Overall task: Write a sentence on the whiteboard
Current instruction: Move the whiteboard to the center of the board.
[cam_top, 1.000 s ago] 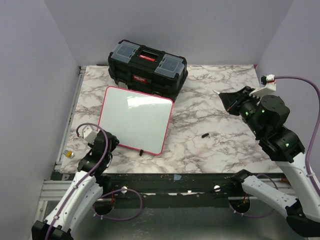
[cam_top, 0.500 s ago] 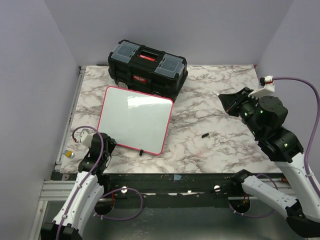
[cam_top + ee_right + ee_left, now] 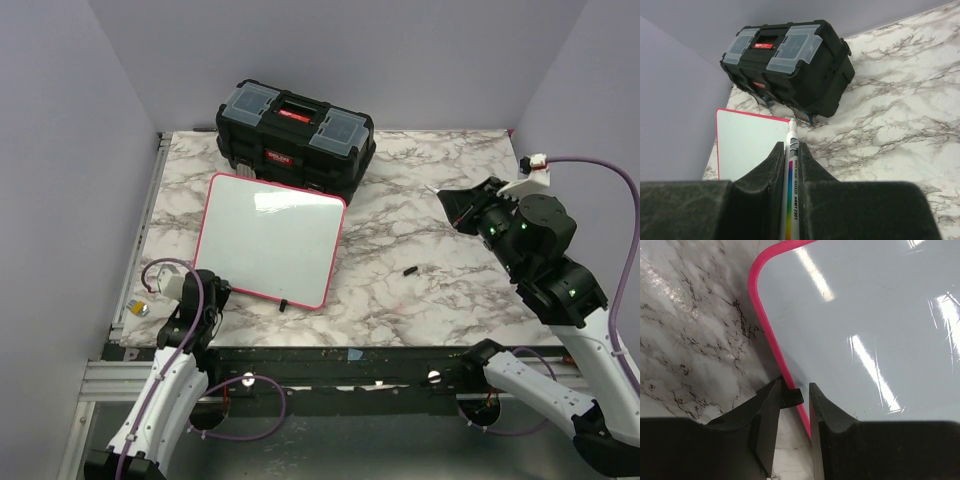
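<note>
The whiteboard (image 3: pixel 272 240) lies on the left half of the worktop (image 3: pixel 430 300), its far edge just beside the black toolbox (image 3: pixel 295 133). Nothing is written on it yet. The left gripper (image 3: pixel 795 389) has its jaws narrow around the board's red rim at the near left corner; whether they really pinch it I cannot tell. The right gripper (image 3: pixel 789 156) pinches a marker (image 3: pixel 792 131) above the right side. The step seems to be steadying the board. Next, the marker must cross to its far left part.

marker (image 3: pixel 792 200): tiny print along the barrel, "MARKER" and "1201" can just about be made out | toolbox (image 3: pixel 790 65): red label spotted, lettering can't be read tbh
</note>
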